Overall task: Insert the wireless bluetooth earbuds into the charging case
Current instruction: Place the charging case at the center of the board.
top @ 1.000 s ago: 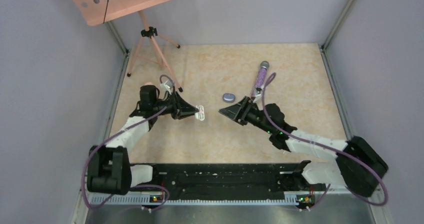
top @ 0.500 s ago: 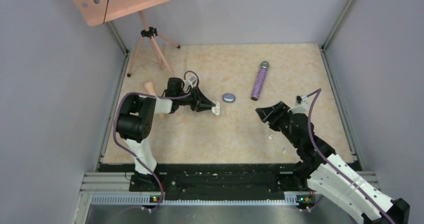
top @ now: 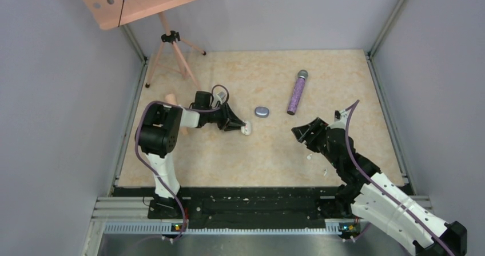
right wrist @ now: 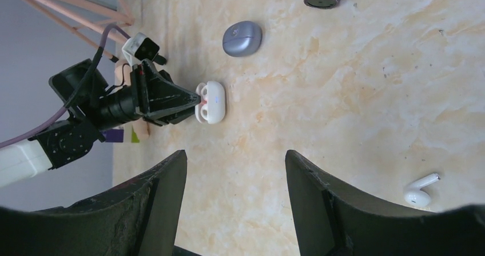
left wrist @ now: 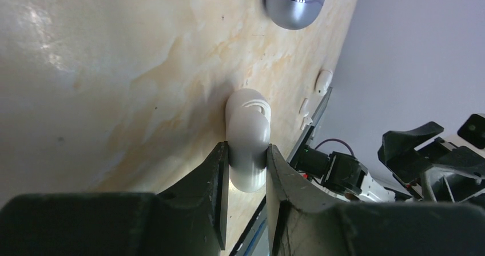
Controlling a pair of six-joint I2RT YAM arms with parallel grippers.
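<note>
My left gripper [top: 239, 124] is shut on a white charging case [top: 246, 129] that rests on the marble table; the left wrist view shows the case [left wrist: 247, 116] pinched between both fingers of that gripper [left wrist: 247, 153]. In the right wrist view the case [right wrist: 212, 102] looks open. A white earbud [top: 309, 156] lies on the table below my right gripper [top: 299, 132], and another [top: 325, 173] lies nearer the base. One earbud [right wrist: 421, 192] shows in the right wrist view. My right gripper [right wrist: 235, 162] is open and empty. No purple earbuds are in view.
A closed grey-purple case [top: 262, 112] lies right of the white case. A purple glitter microphone [top: 296, 92] lies behind it. A pink tripod stand [top: 171, 44] and a pink peg [top: 170, 99] stand at the back left. Grey walls enclose the table.
My left gripper has carried the white case to the right, toward the grey case, and set it lower. My right arm has pulled back to the right, away from the microphone.
</note>
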